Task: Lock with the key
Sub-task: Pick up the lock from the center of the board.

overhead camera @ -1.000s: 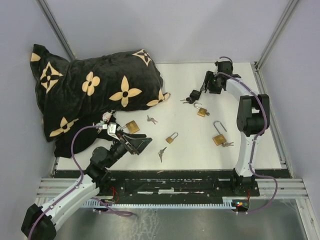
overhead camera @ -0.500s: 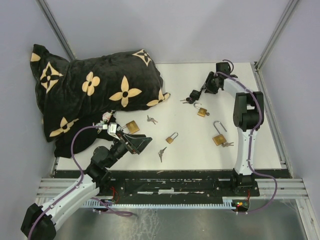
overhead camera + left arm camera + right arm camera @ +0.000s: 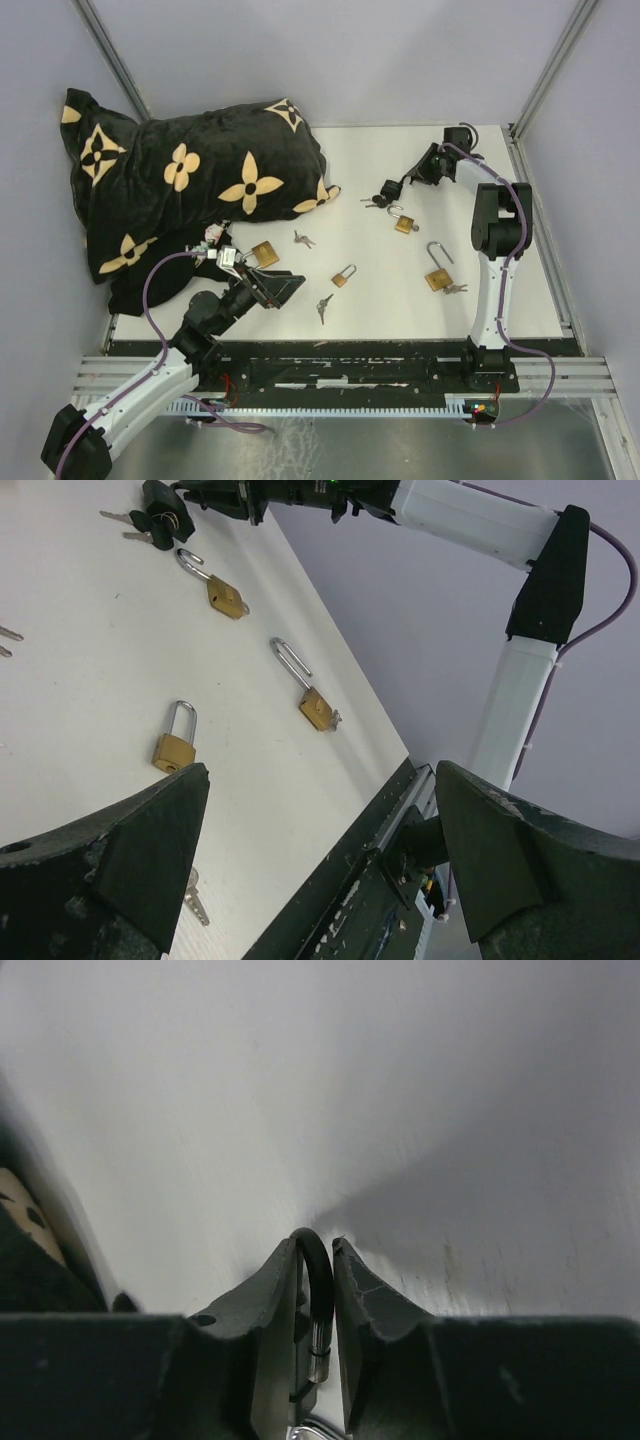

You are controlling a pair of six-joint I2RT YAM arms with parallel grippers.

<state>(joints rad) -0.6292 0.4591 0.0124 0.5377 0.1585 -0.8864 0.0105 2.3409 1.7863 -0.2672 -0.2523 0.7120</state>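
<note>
Table (image 3: 390, 270) white | right end effector (image 3: 315, 1245) clamps padlock shackle (image 3: 322, 1285) | keys (image 3: 369, 203) point left | left end effector (image 3: 322, 770) spread

Left arm (image 3: 150, 385) low, left fingers (image 3: 130, 860) wide apart; right arm (image 3: 495, 262) outstretched, right fingers (image 3: 375, 1300) pinched.

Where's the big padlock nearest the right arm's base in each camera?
Top camera: padlock right of centre, shackle open.
Left wrist: padlock near centre.
Right wrist: not in view.
Shared landmark: smaller padlock, farther up the table in both those views.
</note>
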